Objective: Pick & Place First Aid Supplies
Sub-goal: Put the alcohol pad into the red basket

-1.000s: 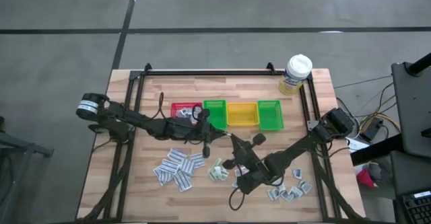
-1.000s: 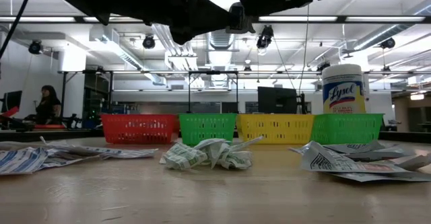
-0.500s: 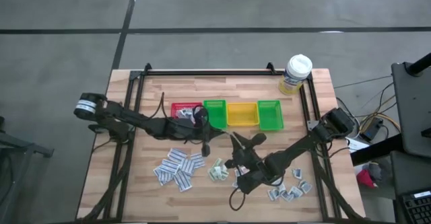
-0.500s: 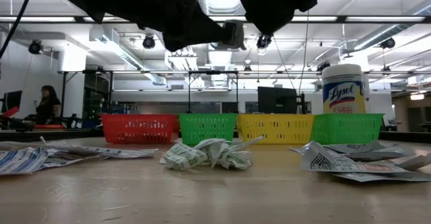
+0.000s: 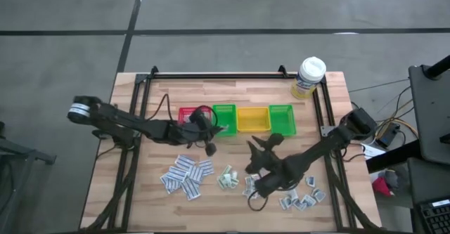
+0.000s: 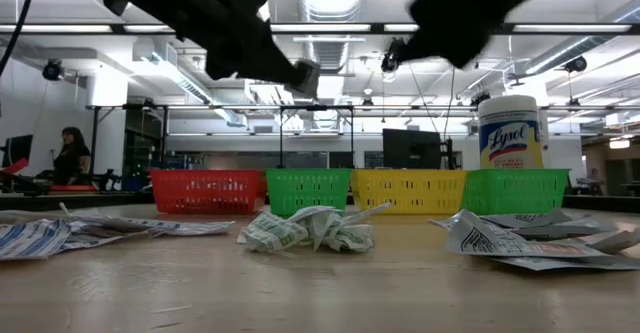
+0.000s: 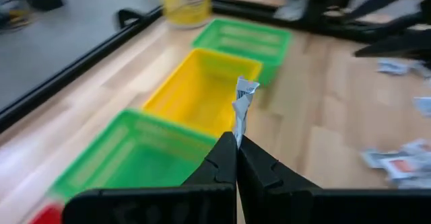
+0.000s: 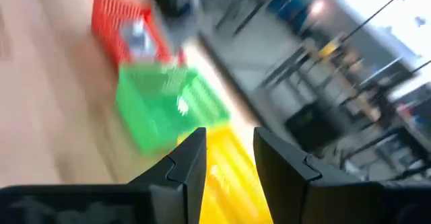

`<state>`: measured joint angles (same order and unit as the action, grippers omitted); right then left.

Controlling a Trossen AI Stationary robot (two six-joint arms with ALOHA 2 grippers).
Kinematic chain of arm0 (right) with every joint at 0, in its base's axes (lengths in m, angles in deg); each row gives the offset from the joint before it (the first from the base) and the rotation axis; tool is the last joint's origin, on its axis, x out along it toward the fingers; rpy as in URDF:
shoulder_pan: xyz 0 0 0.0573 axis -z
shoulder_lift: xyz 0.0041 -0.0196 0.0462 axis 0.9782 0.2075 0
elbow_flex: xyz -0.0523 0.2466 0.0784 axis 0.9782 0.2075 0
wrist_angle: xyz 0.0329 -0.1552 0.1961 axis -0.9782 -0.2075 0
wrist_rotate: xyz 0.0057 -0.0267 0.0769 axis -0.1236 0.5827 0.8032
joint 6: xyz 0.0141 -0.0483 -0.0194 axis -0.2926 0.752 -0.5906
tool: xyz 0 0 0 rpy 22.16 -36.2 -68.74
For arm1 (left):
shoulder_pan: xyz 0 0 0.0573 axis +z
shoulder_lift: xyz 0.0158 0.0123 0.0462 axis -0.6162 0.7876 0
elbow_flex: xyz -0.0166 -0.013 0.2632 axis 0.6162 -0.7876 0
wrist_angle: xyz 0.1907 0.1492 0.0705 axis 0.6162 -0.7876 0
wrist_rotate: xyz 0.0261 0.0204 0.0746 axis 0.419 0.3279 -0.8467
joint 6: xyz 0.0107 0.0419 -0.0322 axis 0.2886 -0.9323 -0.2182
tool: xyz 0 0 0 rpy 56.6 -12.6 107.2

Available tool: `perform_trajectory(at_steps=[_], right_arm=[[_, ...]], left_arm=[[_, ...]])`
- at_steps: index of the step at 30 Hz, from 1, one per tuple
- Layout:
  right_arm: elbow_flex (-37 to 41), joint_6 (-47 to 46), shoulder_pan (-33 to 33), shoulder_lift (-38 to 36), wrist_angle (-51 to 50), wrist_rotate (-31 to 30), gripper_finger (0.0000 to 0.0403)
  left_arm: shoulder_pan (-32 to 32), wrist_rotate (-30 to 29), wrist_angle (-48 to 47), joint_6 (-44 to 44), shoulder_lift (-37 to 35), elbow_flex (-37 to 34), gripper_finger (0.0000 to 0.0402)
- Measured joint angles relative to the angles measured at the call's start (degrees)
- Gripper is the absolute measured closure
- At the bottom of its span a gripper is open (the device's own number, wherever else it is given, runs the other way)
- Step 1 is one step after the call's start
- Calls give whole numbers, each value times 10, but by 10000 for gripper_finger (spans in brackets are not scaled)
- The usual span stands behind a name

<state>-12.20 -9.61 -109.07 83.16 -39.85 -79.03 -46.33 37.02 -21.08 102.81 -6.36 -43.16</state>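
Robotics lab or industrial workshop, open-plan. Wooden desk with a black metal frame stands on a bare grey concrete floor. Beyond the desk: exposed ceiling ducts, rows of strip lights, and dark monitors. A person sits far behind the desk at another workstation. Cables trail beside the desk's edge.

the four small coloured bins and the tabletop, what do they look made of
The four small bins, red, green, yellow and green, look like moulded plastic: bright uniform colour, walls pierced in a fine lattice. The tabletop looks like butcher-block wood with a matt finish: pale parallel strips with grain. The black frame edging it is probably metal.
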Motion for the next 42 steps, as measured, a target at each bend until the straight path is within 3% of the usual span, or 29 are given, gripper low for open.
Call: perform_trajectory(at_steps=[5,13,22,28,32,35,42], right_arm=[[20,-75,-4,-29,-109,96,293],[84,-45,-32,-93,-89,177,317],[153,61,-73,-195,49,227,352],[211,152,-95,-270,174,247,355],[246,209,-98,-313,253,299,355],[265,224,-98,-337,301,324,355],[291,212,-98,-357,312,328,355]], left_arm=[[14,-31,-81,57,-24,-1,401],[69,-10,-199,156,-43,0,401],[138,94,-263,228,-42,0,401],[178,117,-309,265,-42,-1,402],[197,137,-315,279,-40,-1,402],[208,154,-317,287,-38,-1,402],[218,159,-312,307,-31,-1,402]])
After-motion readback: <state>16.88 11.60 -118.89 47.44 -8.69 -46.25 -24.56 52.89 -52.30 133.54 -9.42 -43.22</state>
